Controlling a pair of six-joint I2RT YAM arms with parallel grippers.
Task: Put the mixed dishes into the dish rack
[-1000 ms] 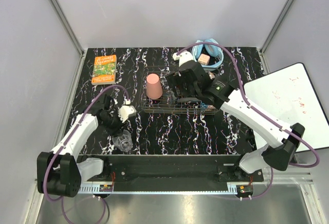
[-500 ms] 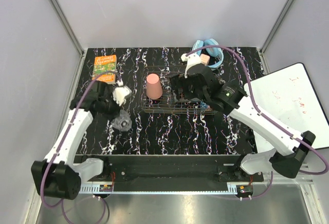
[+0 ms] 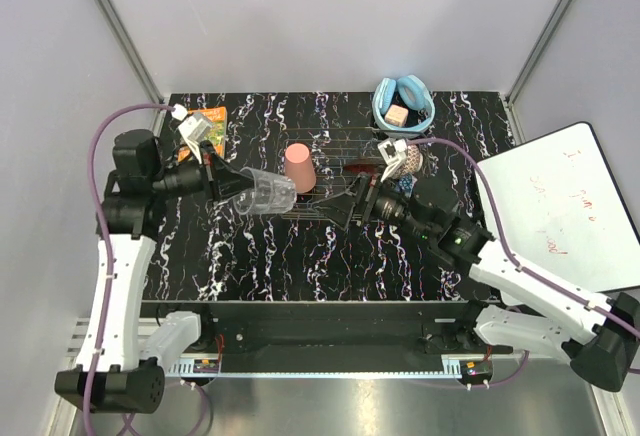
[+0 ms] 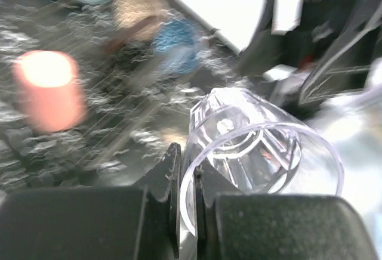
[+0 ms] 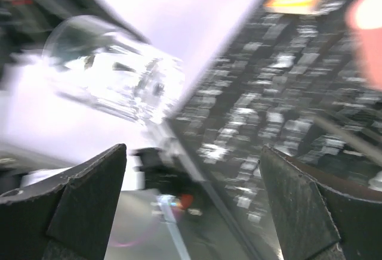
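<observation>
2 arms face each other across the dish rack. The left gripper is clamped on the rim of the small clear glass tumbler, holding it tipped on its side at the rack's left end. The salmon-pink plastic cup stands in the rack. The right gripper is spread wide, holding nothing.
</observation>
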